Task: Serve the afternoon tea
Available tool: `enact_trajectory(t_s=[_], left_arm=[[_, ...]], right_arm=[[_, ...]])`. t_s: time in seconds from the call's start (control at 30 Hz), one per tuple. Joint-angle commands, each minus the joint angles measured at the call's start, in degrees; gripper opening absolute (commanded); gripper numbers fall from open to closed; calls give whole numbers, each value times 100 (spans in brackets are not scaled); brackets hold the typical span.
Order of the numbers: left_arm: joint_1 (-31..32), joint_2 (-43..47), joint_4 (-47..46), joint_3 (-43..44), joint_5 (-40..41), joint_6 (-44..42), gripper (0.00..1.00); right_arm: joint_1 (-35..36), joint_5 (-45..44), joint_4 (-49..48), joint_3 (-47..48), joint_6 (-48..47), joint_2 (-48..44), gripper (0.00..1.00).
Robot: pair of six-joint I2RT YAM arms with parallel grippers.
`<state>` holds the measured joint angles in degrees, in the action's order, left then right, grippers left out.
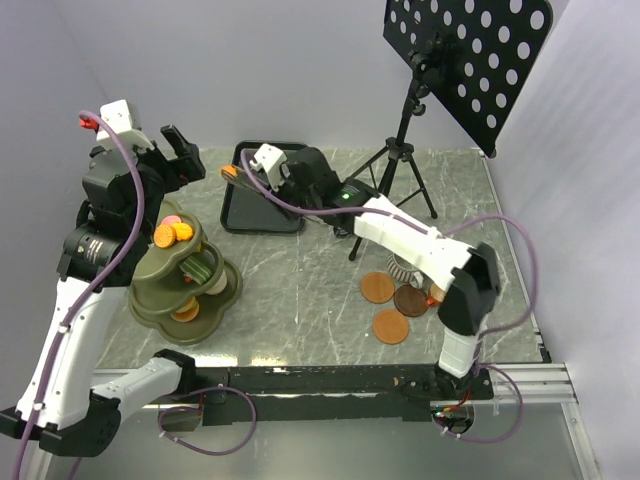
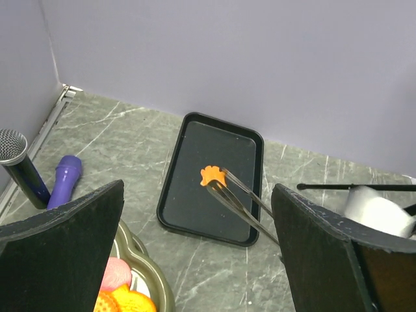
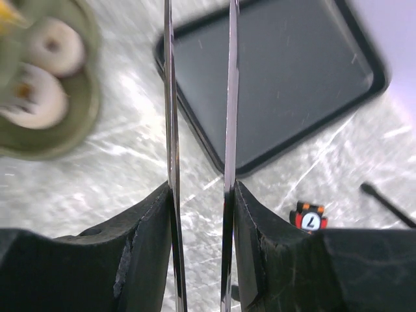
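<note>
Above the tray (image 2: 195, 218), right gripper (image 3: 199, 208) clamps tongs (image 2: 244, 198) pinching an orange pastry (image 2: 212, 175); slackening could drop it; left gripper (image 2: 198, 201) hangs open.

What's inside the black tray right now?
Nothing; a small orange pastry is pinched in the tips of the tongs well above the tray floor. From above, the right arm covers the tray's right side.
</note>
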<state>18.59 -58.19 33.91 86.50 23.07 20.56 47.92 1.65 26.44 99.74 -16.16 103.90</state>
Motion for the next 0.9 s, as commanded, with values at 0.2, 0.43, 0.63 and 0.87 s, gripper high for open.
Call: enact_trajectory(t_s=[0.2, 0.43, 0.63, 0.87], left_arm=[[22, 133, -543, 236, 461, 45, 100], [22, 142, -535, 315, 541, 80, 100], [31, 177, -456, 262, 435, 265, 100], [31, 177, -447, 245, 514, 124, 100]], right_arm=[[937, 353, -332, -438, -343, -1732, 26], [1755, 520, -385, -509, -1028, -1751, 26], [1800, 731, -420, -123, -1213, -1198, 25], [1835, 547, -376, 300, -1065, -748, 26]])
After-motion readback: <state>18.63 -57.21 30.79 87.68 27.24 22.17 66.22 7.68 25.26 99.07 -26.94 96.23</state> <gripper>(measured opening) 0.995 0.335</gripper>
